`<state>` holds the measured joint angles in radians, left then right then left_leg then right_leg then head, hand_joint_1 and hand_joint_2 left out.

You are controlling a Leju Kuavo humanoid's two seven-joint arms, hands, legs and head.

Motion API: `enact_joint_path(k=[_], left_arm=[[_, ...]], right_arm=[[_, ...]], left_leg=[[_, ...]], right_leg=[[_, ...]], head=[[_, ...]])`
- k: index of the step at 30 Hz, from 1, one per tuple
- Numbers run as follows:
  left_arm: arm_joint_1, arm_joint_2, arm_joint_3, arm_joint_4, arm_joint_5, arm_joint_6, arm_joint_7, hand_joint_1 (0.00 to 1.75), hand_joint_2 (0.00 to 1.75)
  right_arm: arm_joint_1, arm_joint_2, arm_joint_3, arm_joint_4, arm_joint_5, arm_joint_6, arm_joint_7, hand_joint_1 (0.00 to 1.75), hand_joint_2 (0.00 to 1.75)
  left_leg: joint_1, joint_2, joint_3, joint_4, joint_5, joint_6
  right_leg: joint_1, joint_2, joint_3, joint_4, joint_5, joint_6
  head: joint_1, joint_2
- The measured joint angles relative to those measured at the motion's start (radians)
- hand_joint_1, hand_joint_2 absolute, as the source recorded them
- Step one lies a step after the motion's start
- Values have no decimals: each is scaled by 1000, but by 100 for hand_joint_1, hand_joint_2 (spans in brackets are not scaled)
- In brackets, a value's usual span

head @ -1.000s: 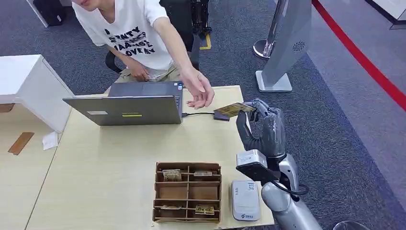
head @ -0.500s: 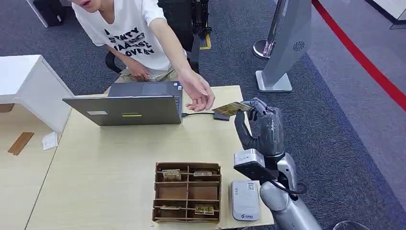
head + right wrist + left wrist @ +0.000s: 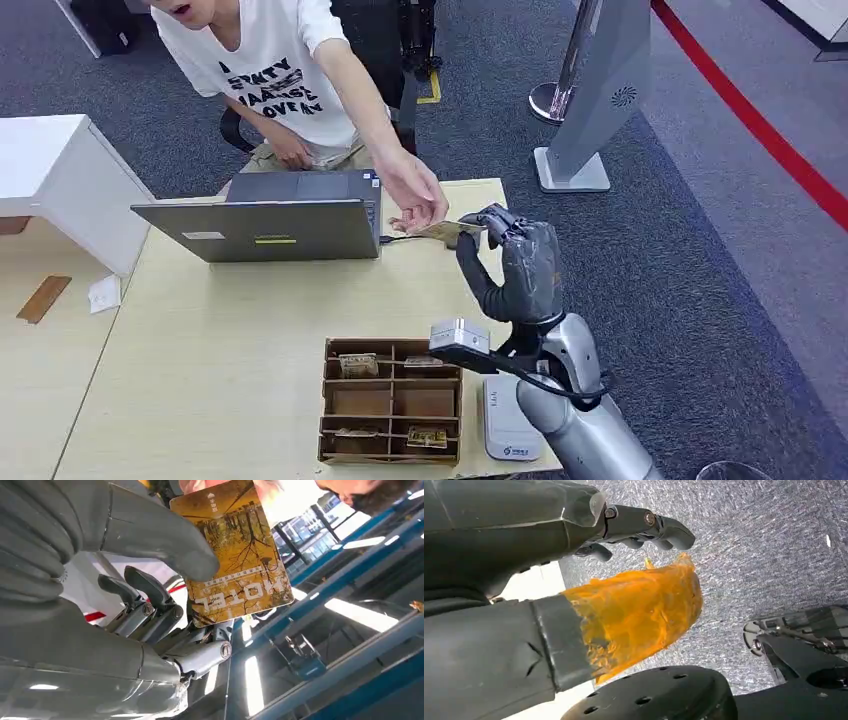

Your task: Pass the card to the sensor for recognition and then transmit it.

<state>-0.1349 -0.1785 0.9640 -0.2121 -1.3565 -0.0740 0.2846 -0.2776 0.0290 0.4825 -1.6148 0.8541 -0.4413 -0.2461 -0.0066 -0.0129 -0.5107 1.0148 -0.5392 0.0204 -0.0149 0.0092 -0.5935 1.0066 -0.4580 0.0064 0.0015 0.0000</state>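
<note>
My right hand (image 3: 512, 268) is raised over the table's far right part and pinches a yellowish card (image 3: 446, 231) between thumb and fingers. In the right wrist view the card (image 3: 235, 555) reads HOTEL, with my thumb (image 3: 150, 535) pressed on its face. A person's hand (image 3: 413, 192) reaches across from behind the laptop, and its fingertips meet the card's far end. A dark cable (image 3: 400, 239) runs from the laptop to below the card. My left hand (image 3: 574, 605), its thumb wrapped in orange, hangs over grey carpet and holds nothing.
An open grey laptop (image 3: 265, 228) stands at the table's far side. A brown compartment organizer (image 3: 392, 400) with several cards sits at the near edge, with a flat white device (image 3: 508, 425) beside it, partly behind my right arm. A white cabinet (image 3: 60, 180) stands to the left.
My right hand has carried the card leftward toward the person's hand. The card's far end has come to the person's fingers.
</note>
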Motion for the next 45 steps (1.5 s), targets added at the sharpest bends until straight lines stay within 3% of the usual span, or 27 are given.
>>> enact_joint_path(k=[22, 42, 43, 44, 45], left_arm=[[-6, -5, -16, 0, -4, -5, 1, 0, 0], [-9, -8, -23, 0, -14, -6, 7, 0, 0], [-9, -8, -23, 0, -14, -7, 7, 0, 0], [-9, -8, -23, 0, -14, -7, 7, 0, 0], [-9, -8, -23, 0, -14, -7, 7, 0, 0]], right_arm=[[-52, 18, 19, 95, 41, -12, 17, 175, 175], [-85, 39, 81, 179, 216, -99, 42, 175, 175], [-87, 39, 83, 184, 229, -106, 47, 44, 175], [-89, 38, 85, 188, 240, -111, 49, 0, 175], [-90, 39, 87, 192, 249, -115, 53, 0, 175]], left_leg=[[0, 0, 0, 0, 0, 0], [0, 0, -1, 0, 0, 0], [0, 0, -1, 0, 0, 0], [0, 0, -1, 0, 0, 0], [0, 0, -1, 0, 0, 0]], right_leg=[[0, 0, 0, 0, 0, 0], [0, 0, 0, 0, 0, 0], [0, 0, -1, 0, 0, 0], [0, 0, -1, 0, 0, 0], [0, 0, -1, 0, 0, 0]], head=[[0, 0], [0, 0], [0, 0], [0, 0], [0, 0]])
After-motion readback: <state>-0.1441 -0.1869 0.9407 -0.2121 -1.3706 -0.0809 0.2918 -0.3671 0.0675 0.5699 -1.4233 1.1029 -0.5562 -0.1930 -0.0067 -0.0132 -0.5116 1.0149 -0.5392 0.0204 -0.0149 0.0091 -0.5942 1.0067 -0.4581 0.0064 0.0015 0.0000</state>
